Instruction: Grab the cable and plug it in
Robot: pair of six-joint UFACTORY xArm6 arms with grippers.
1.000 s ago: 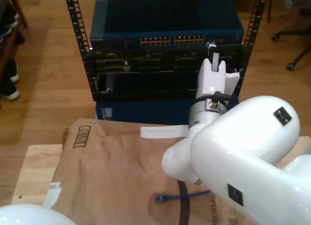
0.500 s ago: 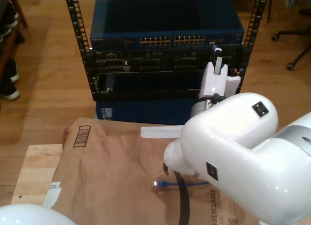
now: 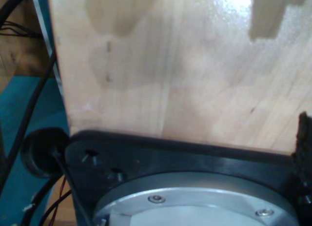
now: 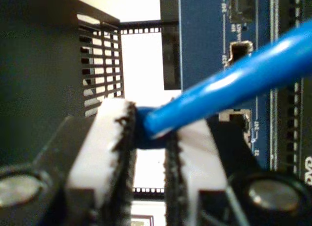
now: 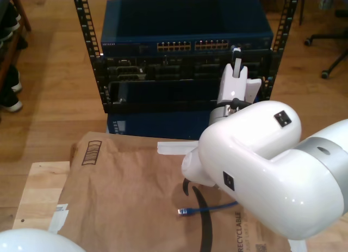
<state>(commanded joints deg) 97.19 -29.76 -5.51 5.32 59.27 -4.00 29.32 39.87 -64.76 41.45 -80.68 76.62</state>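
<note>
Blue cable (image 4: 229, 87) pinched between white padded fingers (image 4: 114, 138) of my second gripper (image 5: 237, 60), held up at far side of scene in front of blue switch (image 5: 187, 45) in black rack (image 5: 87, 50). Cable's free plug end (image 5: 184, 211) lies on brown paper (image 5: 119, 192) covering wooden tabletop (image 5: 38, 192), near side. First gripper's finger state: cannot tell; its view faces pale wood panel (image 3: 170, 65).
</note>
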